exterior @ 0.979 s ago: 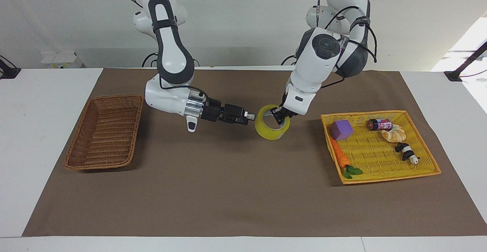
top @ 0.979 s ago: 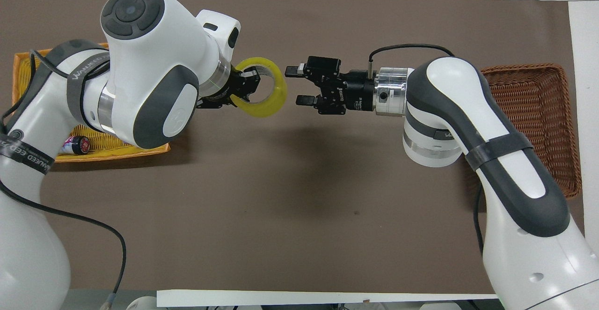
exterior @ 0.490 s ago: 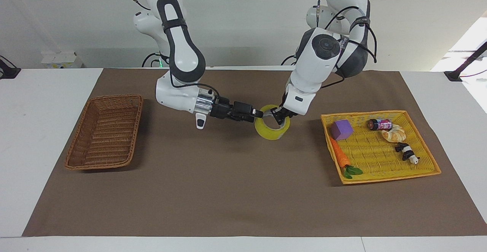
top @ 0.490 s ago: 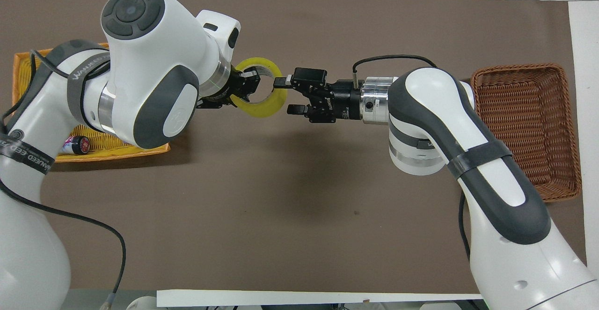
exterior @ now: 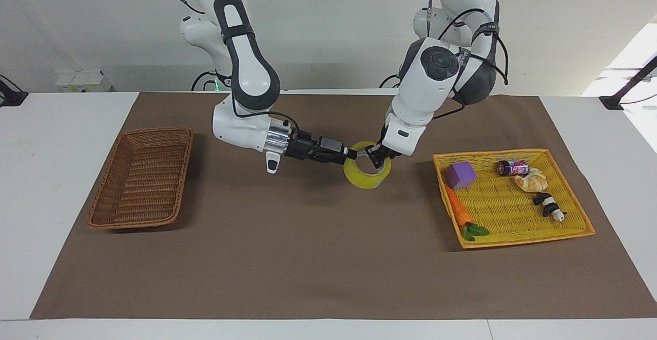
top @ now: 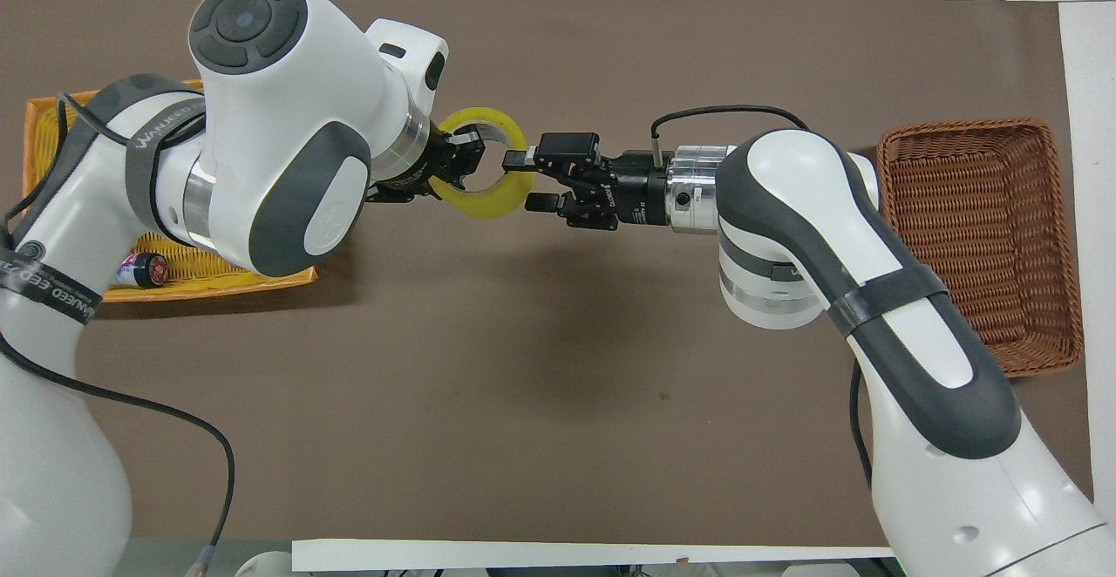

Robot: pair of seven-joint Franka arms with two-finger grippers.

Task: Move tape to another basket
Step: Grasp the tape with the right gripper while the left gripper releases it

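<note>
Fingers (top: 520, 159) of the right gripper (top: 523, 179) are spread apart, one on each side of the wall of the tape (exterior: 367, 173), at the ring's 3 o'clock edge in the overhead view. I cannot tell if they touch it. The left gripper (exterior: 378, 158) is closed on the tape's wall at the ring's 9 o'clock side in that view, with one finger inside the hole.

The tape hangs in the air over the middle of the brown mat (exterior: 318, 258), tilted, with its hole facing up and toward the camera in the facing view. Being a ring, it has no long side.

In the overhead view, the brown basket (top: 985, 237) sits at 3 o'clock from the tape, well apart, near the mat's edge. The yellow tray (exterior: 518, 237) sits at 9 o'clock. It holds a purple block (exterior: 460, 174), a toy carrot (exterior: 460, 211), a small bottle (exterior: 512, 167), a bread roll (exterior: 532, 181) and a toy panda (exterior: 549, 206). Bare mat lies between the tape and the basket.
</note>
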